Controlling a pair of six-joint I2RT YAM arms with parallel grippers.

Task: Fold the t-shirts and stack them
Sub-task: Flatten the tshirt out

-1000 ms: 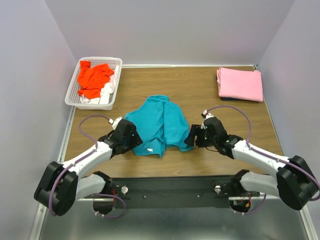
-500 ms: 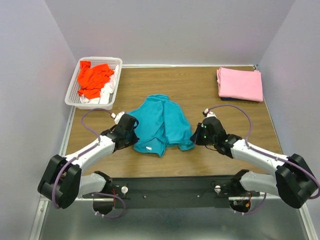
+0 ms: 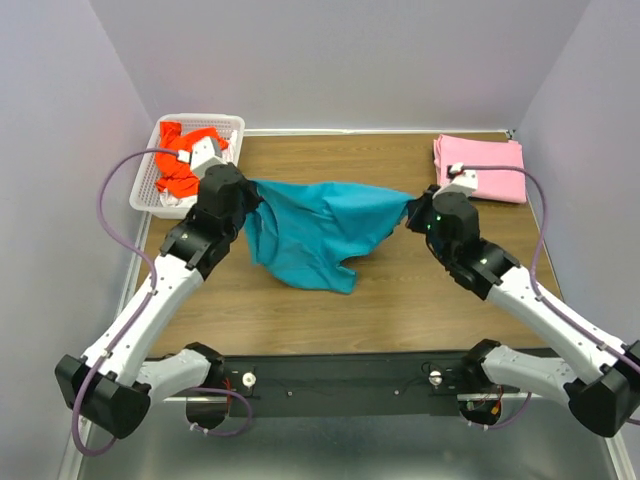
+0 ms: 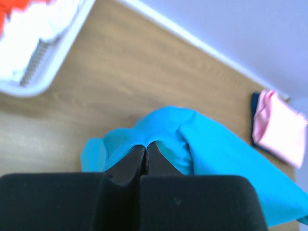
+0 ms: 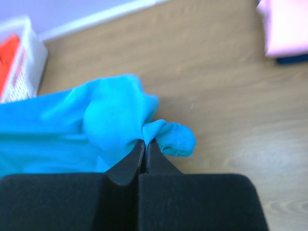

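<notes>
A teal t-shirt (image 3: 320,228) hangs stretched above the table between both arms. My left gripper (image 3: 250,192) is shut on its left edge (image 4: 159,130), and my right gripper (image 3: 412,212) is shut on its right edge (image 5: 120,120). The shirt's lower part sags toward the wood. A folded pink t-shirt (image 3: 480,167) lies at the back right corner. An orange-red t-shirt (image 3: 185,155) and a white one (image 3: 205,190) lie crumpled in the basket.
A white lattice basket (image 3: 145,200) stands at the back left corner of the wooden table (image 3: 400,300). Something dark blue (image 4: 255,120) lies under the pink shirt. Grey walls close in on the left, back and right.
Both grippers shut on the teal shirt's edges, then rose and moved apart toward the back, lifting the shirt off the table and stretching it out.
</notes>
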